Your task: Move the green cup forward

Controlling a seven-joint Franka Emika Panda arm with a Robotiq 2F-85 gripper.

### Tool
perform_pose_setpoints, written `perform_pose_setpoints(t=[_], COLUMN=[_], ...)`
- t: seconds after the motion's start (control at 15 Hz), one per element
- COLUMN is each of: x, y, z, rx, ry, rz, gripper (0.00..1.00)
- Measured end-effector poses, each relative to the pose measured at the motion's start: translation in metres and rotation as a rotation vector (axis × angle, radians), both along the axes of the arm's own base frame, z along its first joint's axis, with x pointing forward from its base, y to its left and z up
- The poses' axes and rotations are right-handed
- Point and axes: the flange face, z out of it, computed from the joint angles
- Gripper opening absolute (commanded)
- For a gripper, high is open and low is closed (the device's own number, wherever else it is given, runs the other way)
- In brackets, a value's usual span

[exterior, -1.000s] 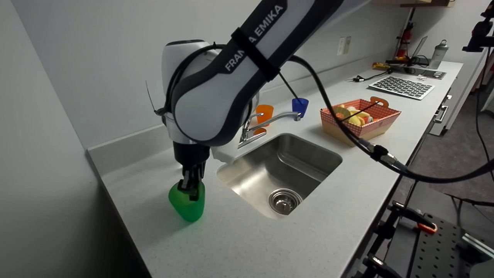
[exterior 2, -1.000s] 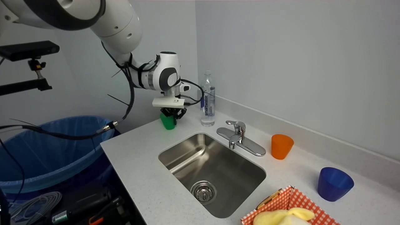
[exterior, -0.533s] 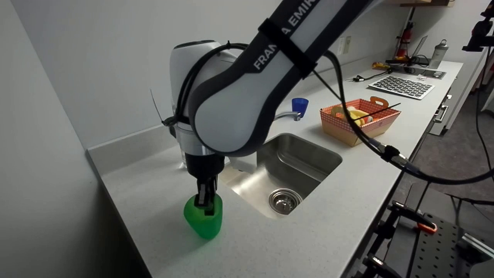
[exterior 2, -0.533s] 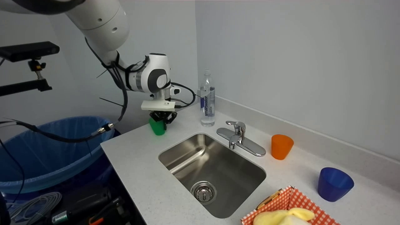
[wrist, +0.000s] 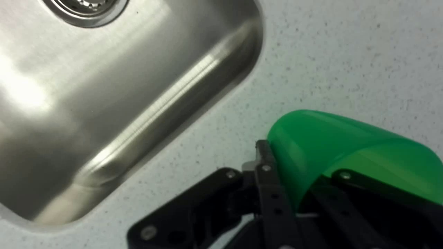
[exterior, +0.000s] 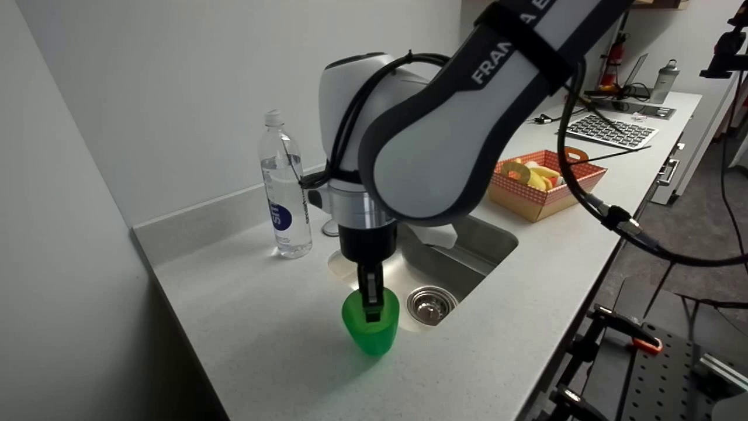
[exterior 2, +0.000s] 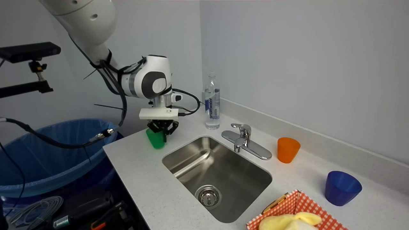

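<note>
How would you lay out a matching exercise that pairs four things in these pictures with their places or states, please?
Things:
1. Green cup
2. Water bottle
3. Orange cup
4. Drain

Places or states:
A. At the bottom of the sink
B. Pinched at its wall by the gripper
C. Between the faucet and the blue cup
D. Transparent, with printed lettering

Right pairs: 1-B, 2-D, 3-C, 4-A.

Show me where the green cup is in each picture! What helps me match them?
In an exterior view: the green cup is below the middle, left of the drain.
In an exterior view: the green cup is left of centre, above and left of the drain.
In the wrist view: the green cup is at lower right, the drain at top left.
Match by the drain: all three show it.
</note>
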Motion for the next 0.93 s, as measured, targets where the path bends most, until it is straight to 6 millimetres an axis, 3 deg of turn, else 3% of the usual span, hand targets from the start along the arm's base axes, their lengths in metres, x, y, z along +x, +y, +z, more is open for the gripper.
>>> perform_pose_setpoints(t=[0.33, 0.87, 0.93], x=[-0.028, -0.061, -0.064], y=[-0.036, -0.046, -0.041], z=[0.012, 0.001, 0.0], rx=[0.017, 0.059, 0.059], ry=[0.015, 0.068, 0.07], rz=[0.07, 0.193, 0.204], gripper=[0.01, 0.01, 0.31])
